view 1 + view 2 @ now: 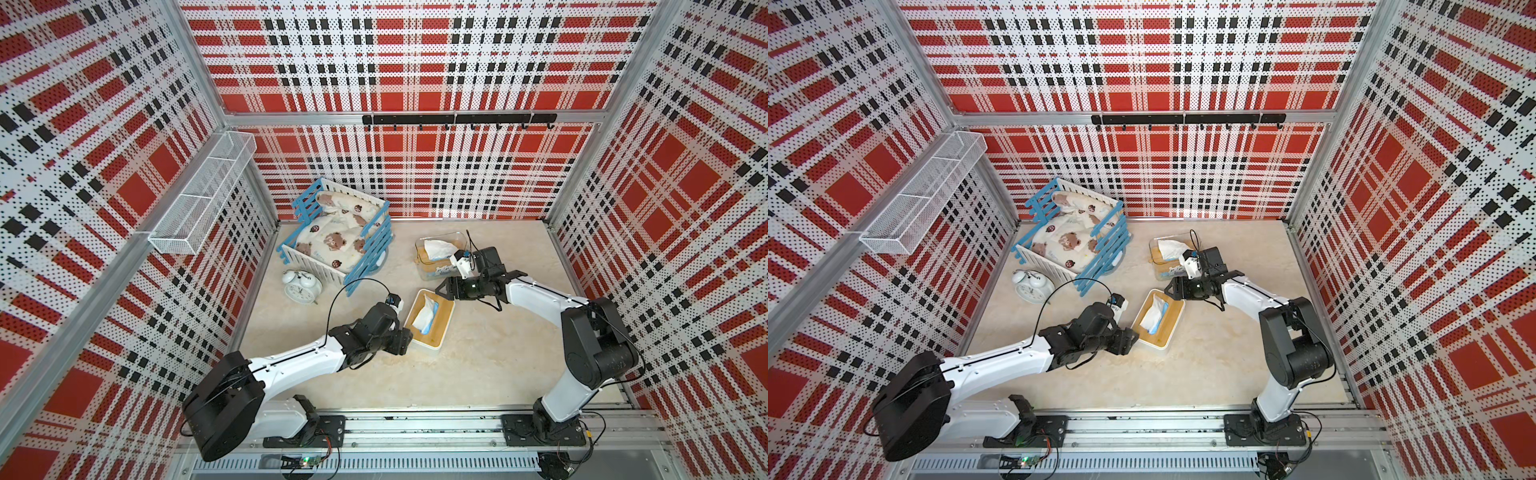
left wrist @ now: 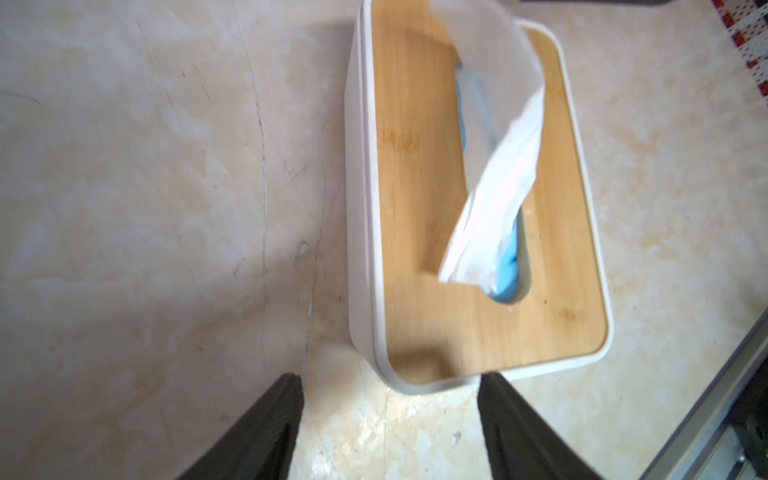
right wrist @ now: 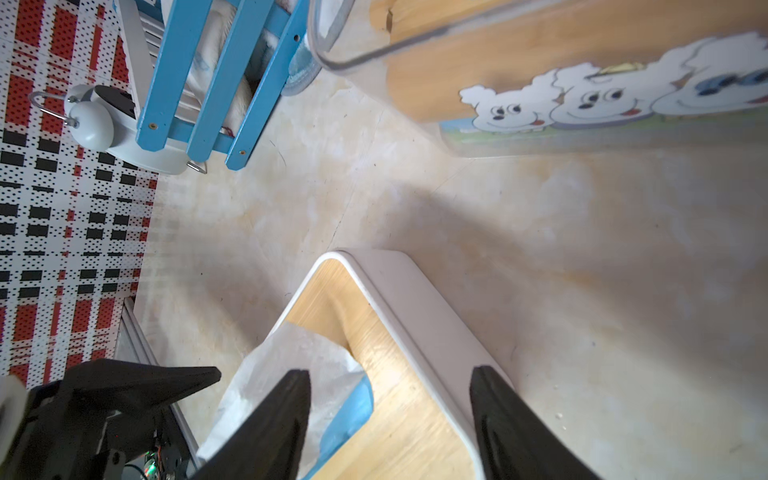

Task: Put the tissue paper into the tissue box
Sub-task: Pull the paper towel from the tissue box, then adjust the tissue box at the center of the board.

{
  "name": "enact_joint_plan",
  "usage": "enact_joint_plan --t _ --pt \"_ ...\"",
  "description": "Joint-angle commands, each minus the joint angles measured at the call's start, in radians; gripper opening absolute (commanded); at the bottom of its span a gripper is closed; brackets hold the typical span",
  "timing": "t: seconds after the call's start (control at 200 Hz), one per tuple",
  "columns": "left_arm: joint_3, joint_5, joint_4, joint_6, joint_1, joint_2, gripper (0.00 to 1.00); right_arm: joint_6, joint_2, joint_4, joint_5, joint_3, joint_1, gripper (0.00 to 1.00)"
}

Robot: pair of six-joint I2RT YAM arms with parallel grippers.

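The white tissue box (image 1: 436,334) holds the tissue paper (image 1: 424,318), a sheet protruding through its lid slot; the clear box (image 1: 432,272) holds another white sheet; the left hand (image 2: 390,378) and right hand (image 3: 390,370) have fingers apart, empty.

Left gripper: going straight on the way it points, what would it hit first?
Most likely the near end of the white tissue box, just ahead of the open left gripper; its height is hard to judge.

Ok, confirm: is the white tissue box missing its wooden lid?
No, the wooden lid sits on the white tissue box, with tissue paper poking through its slot.
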Motion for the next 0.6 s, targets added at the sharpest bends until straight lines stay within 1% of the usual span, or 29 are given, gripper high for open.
enact_joint_plan --t 0.0,0.205,0.321,0.591 --pt "-0.021 -0.025 0.017 -0.004 -0.013 0.029 0.73 -0.022 0.011 -0.025 -0.049 0.022 -0.006 0.66" --pt "0.002 -0.014 0.090 0.012 -0.013 0.148 0.73 -0.034 0.011 -0.045 -0.100 0.004 -0.008 0.58" --pt "0.034 -0.009 0.155 0.009 -0.003 0.200 0.73 -0.043 -0.002 -0.058 -0.103 -0.024 -0.021 0.53" --pt "0.093 0.072 0.291 0.014 0.121 0.292 0.71 -0.031 -0.075 -0.042 -0.089 -0.119 -0.071 0.50"
